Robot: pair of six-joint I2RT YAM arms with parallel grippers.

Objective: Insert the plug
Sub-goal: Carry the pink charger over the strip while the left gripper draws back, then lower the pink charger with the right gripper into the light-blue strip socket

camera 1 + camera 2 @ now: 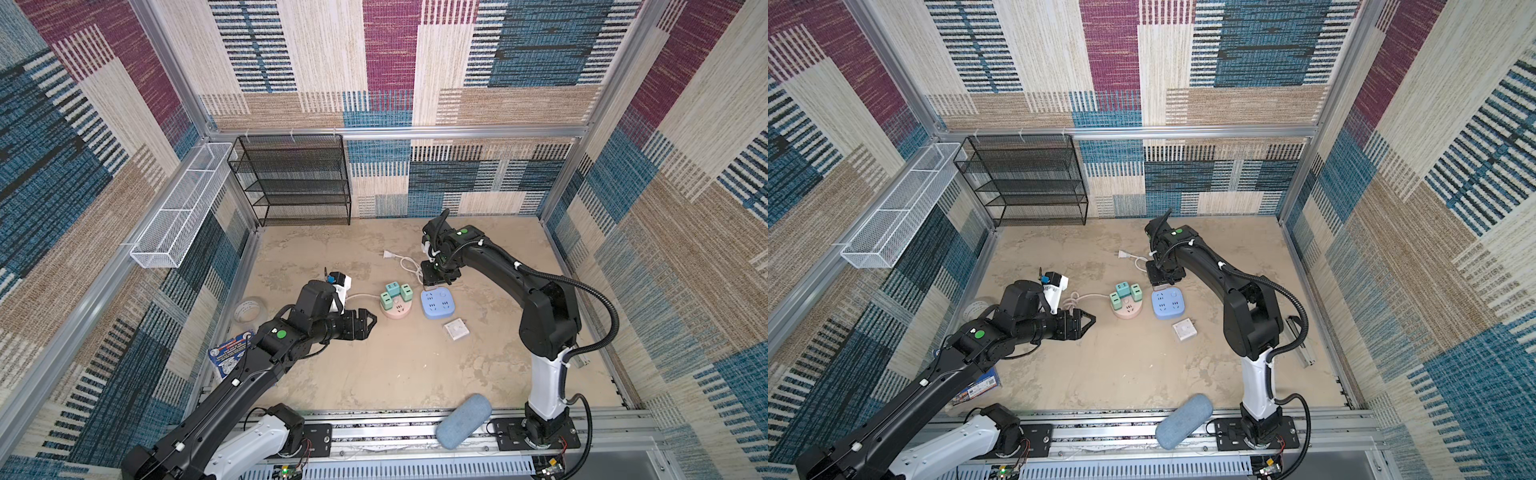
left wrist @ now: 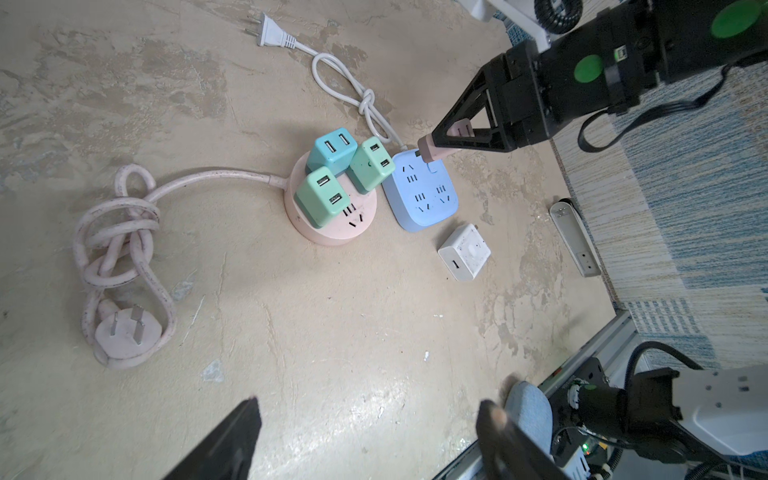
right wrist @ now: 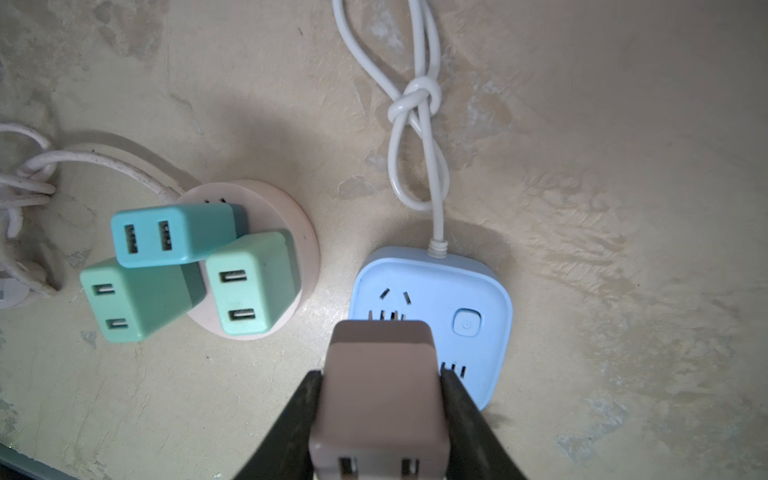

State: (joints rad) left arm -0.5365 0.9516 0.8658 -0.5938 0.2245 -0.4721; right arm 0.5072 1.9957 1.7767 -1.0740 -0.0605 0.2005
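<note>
Your right claw (image 3: 381, 376) is pinching the pink plug (image 3: 378, 415) by its sides, with the prongs at a socket on the blue power strip (image 3: 478, 291), beside its button (image 3: 467, 324). Can't tell if the prongs are seated. Your left claw (image 2: 368, 405) is spread wide over the worktop (image 2: 332, 332), near the round pink strip (image 2: 332, 232).

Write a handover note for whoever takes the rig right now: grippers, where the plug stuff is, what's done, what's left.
Right gripper: shut on the pink charger, held tilted over the blue strip, prongs at the socket near its cord end, not seated.
Left gripper: open, empty, hovering beside the round strip.
Done: charger grasped and brought to the socket. Three green chargers sit in the round strip.
Left: line up, push fully in, release. A white charger lies loose beside the blue strip.
</note>
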